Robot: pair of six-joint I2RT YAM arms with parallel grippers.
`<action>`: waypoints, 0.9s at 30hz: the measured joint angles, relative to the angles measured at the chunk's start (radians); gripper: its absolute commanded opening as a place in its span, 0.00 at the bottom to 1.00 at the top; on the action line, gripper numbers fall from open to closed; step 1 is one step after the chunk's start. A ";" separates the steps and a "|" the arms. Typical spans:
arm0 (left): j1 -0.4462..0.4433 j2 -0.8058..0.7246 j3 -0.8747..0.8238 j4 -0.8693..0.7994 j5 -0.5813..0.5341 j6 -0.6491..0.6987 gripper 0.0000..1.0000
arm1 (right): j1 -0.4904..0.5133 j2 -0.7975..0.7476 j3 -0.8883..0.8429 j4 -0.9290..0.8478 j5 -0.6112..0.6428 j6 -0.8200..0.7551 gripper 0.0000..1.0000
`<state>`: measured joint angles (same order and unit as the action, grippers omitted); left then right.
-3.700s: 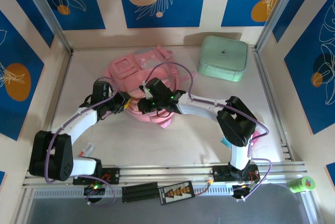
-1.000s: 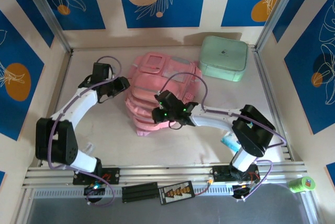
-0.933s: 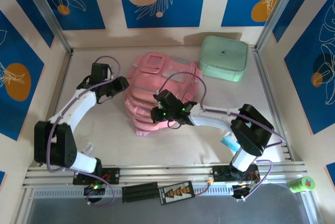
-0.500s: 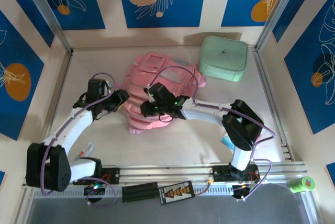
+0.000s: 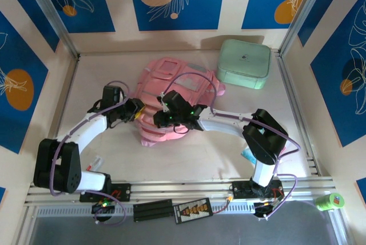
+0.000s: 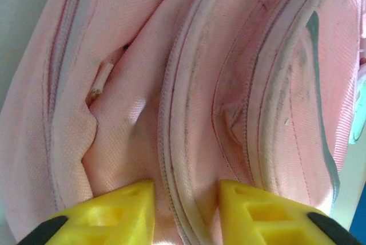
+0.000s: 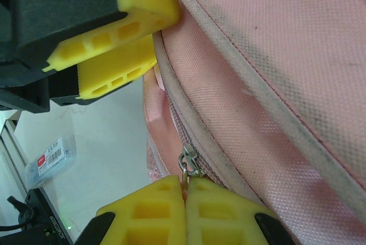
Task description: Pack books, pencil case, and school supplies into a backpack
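Right wrist: right gripper [image 7: 185,186] clenched on zipper pull [image 7: 187,162], lower centre; left gripper [image 6: 187,196] astride backpack [image 5: 171,79] seam, hold unclear. Backpack centre of top view; zipper step, packing apparently not yet begun

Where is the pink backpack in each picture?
Top external: backpack mid-table, between the two arms.
Left wrist: close up, above the left gripper.
Right wrist: along the right side, its zipper pull pinched by the right gripper.
Shared landmark: the left gripper's yellow fingers against the backpack's edge.
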<state>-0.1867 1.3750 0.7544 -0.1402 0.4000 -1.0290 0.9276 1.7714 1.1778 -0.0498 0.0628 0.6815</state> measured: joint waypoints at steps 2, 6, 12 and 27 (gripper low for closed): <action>-0.001 0.010 0.000 0.006 0.001 -0.006 0.20 | 0.000 0.000 0.000 -0.007 0.000 -0.003 0.00; -0.003 0.017 0.021 -0.014 -0.004 0.021 0.02 | 0.002 -0.004 -0.007 -0.029 0.010 -0.015 0.00; -0.001 0.022 0.072 -0.073 -0.023 0.067 0.00 | 0.014 -0.084 -0.065 -0.120 0.106 -0.022 0.00; 0.014 0.021 0.097 -0.115 -0.012 0.126 0.00 | 0.019 -0.211 -0.177 -0.244 0.319 -0.098 0.00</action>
<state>-0.1726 1.3964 0.8509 -0.2554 0.3882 -0.9035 0.9463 1.5604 1.0012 -0.2935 0.3820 0.5831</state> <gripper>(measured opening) 0.044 0.058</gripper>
